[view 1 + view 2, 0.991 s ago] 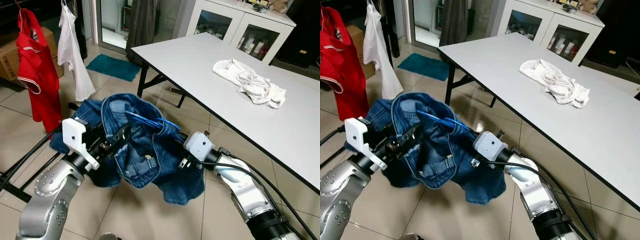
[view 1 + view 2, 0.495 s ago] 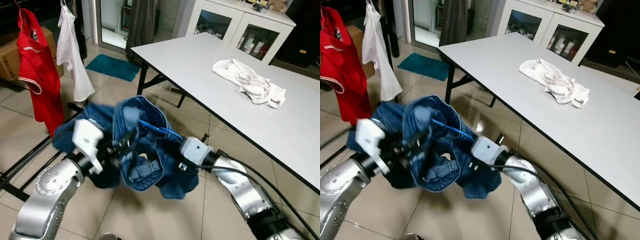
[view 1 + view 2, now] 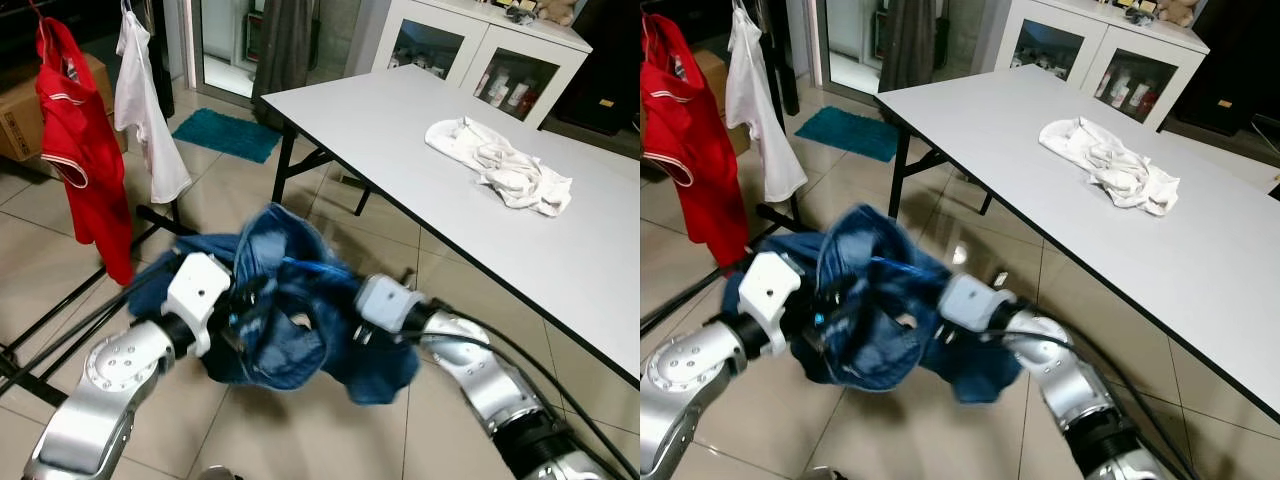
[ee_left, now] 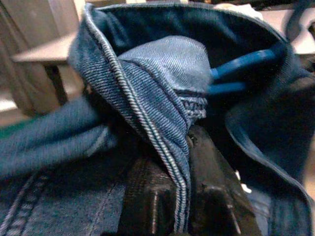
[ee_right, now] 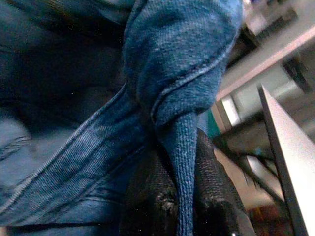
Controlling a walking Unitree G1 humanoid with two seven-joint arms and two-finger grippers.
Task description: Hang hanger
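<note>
Jeans: the blue jeans (image 3: 290, 320) hung in the air between the two arms, low over the floor and just in front of the table (image 3: 420, 150).
Hanger: a blue hanger (image 4: 236, 73) sat inside the waist of the jeans, so the jeans could go up on a rail with it.
Left gripper: the left gripper (image 4: 179, 216) was clamped tight on a fold of the jeans' edge. I think it held that side up so the waist stayed spread.
Right gripper: the right gripper (image 5: 184, 196) was pinched on another fold, on the side nearer the table.
Rack: a red shirt (image 3: 85, 150) and a white top (image 3: 145, 110) hung well away from the table, past the left arm. That looked like the place for the hanger to go.
Floor: shiny tan tiles (image 3: 300, 430), with a teal mat (image 3: 225, 133) near the table's far leg.
Table: white and flat, with a crumpled white cloth (image 3: 500, 165) on it.
Room: a white cabinet (image 3: 480, 50) with glass doors stood behind the table.
</note>
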